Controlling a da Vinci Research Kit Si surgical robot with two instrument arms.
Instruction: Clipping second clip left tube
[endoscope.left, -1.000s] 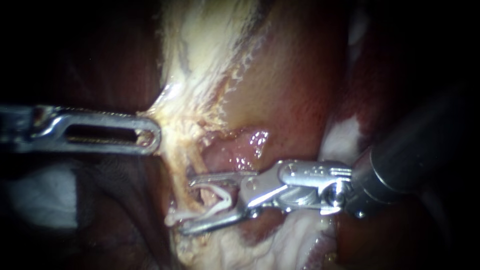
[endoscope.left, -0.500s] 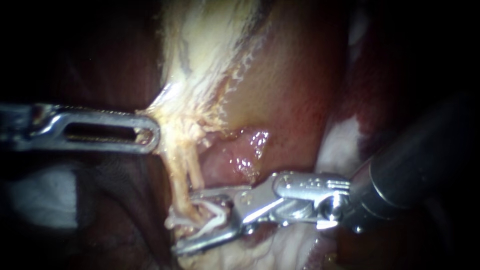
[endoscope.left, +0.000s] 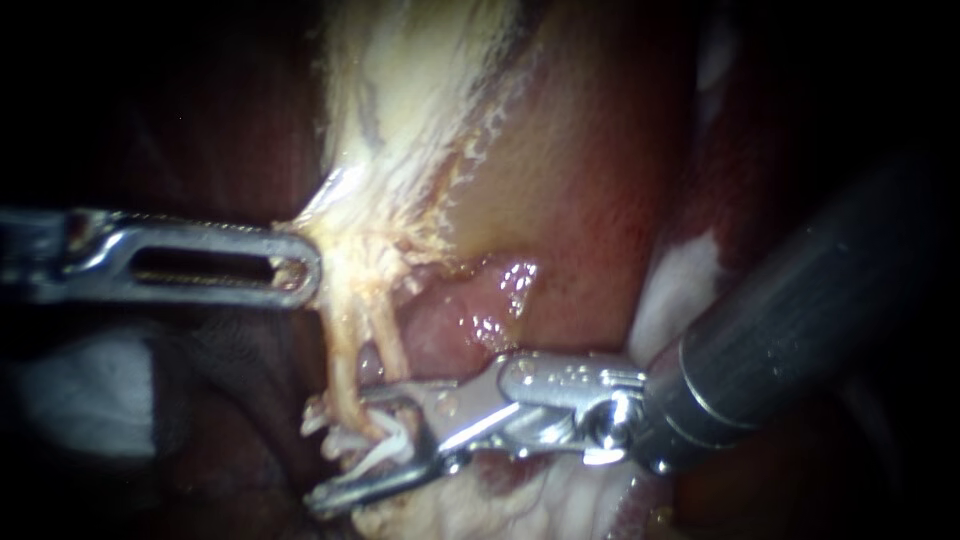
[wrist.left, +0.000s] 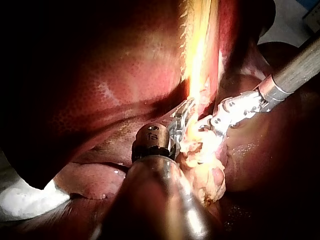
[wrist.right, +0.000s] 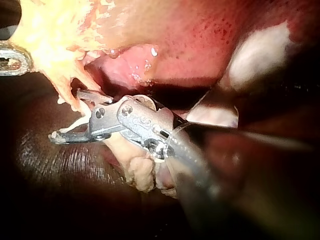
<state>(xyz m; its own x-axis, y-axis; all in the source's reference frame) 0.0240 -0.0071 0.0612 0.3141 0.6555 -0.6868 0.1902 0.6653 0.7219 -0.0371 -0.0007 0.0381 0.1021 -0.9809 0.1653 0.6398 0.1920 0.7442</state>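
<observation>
Below left instrument (endoscope.left: 300, 268), gripping tissue (endoscope.left: 352, 248) | right instrument (endoscope.left: 345, 448) jaws hold open clip (endoscope.left: 385, 452) | left tube (endoscope.left: 340, 360) upright across clip mouth.

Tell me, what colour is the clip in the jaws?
White. The clip shows best in the endoscope view, held in the right instrument's jaws.

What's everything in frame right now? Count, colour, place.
liver: 1, dark red, behind everything
pale tissue: 1 mass, yellow-white, centre, running down to the tube
tube: 1, pale yellow, between the right instrument's jaws; similar strand beside it
clip: 1, white, in the right instrument's jaws, at the tube
white patches: 2, either side of the tissue; material unclear
left instrument: 1, silver, jaws shut on pale tissue
right instrument: 1, silver tip, dark shaft, jaws spread, holding the clip
</observation>
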